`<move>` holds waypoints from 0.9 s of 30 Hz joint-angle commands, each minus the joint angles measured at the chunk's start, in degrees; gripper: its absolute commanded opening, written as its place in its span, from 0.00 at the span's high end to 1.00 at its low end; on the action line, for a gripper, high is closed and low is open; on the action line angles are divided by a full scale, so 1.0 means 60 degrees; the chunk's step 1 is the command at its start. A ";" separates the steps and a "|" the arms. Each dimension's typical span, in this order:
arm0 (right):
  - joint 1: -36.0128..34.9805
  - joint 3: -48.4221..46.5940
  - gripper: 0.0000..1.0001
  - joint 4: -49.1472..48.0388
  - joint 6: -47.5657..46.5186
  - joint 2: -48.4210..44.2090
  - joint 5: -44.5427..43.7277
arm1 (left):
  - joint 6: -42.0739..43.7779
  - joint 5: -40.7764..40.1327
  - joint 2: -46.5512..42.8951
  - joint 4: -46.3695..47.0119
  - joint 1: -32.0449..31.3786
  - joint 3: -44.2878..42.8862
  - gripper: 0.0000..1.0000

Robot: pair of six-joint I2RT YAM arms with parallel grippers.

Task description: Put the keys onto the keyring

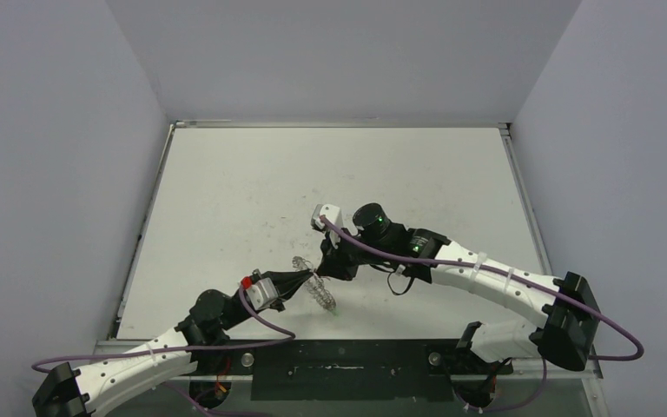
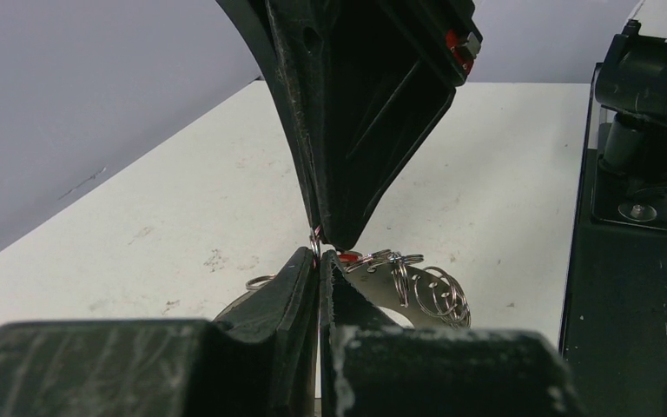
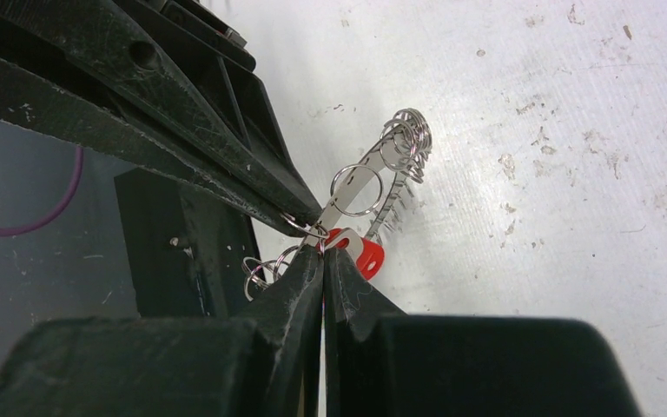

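The keyring, a flat silver plate fringed with wire loops, hangs edge-on above the table between both grippers. My left gripper is shut on one wire loop of the keyring. My right gripper is shut on the small silver key with the red tag, pressed against that same loop, tip to tip with the left fingers. In the top view the keyring sits between the left gripper and the right gripper. A green tag shows at the ring's near end; whether it hangs there I cannot tell.
The white table is scuffed and walled on three sides by grey panels. A black base plate with the arm mounts runs along the near edge, close behind the grippers. Purple cables trail along both arms.
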State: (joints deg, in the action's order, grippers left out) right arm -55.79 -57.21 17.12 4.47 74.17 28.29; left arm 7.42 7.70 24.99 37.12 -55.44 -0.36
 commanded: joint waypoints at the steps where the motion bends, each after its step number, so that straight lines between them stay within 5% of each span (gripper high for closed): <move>1: 0.0193 -0.0073 1.00 -0.0500 0.0138 0.0158 -0.0338 | -0.0214 0.0181 -0.0064 0.0973 -0.0032 0.0251 1.00; 27: 0.0570 0.0538 1.00 -0.1399 0.0305 0.0280 0.1478 | -0.0224 0.0239 -0.0064 0.1002 -0.0032 0.0309 1.00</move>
State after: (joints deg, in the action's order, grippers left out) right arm -53.17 -54.92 13.65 5.91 76.12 35.07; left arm 6.92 7.77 25.19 37.08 -55.42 -0.36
